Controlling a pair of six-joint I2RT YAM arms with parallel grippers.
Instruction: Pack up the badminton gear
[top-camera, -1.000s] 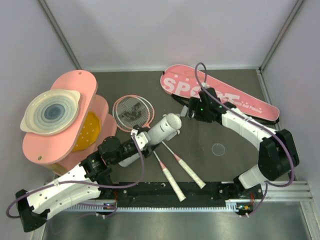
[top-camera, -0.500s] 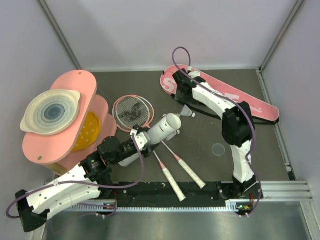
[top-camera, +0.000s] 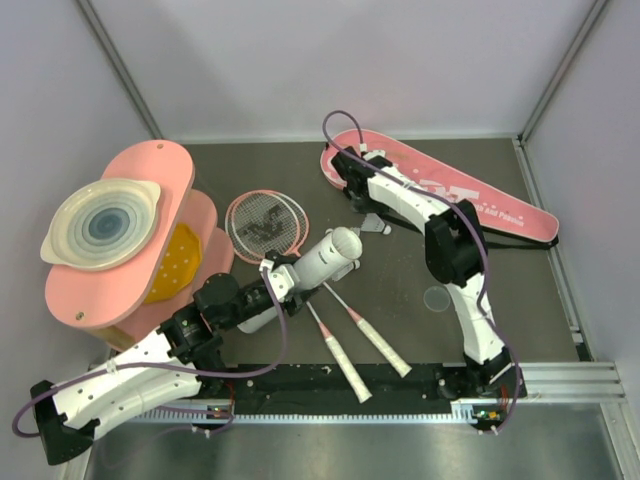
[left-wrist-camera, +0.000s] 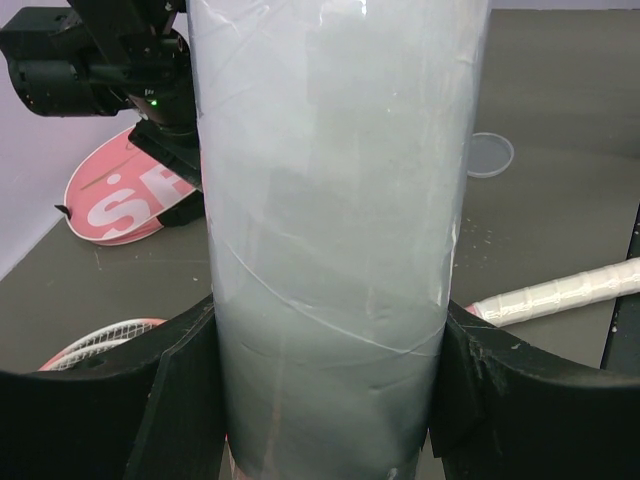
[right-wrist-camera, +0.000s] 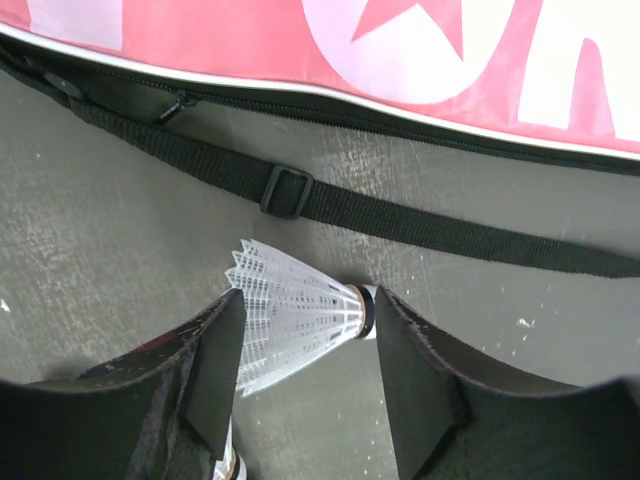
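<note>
Left fingers (left-wrist-camera: 175, 400) clamp the long white tube (top-camera: 335, 252), which slants away to the right.

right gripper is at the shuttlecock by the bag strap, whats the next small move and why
Probably close the right gripper on the shuttlecock. It lies on the table between the fingers, near the bag strap, but a firm pinch isn't evident. The left gripper is shut on the white tube, likely where it goes.
</note>
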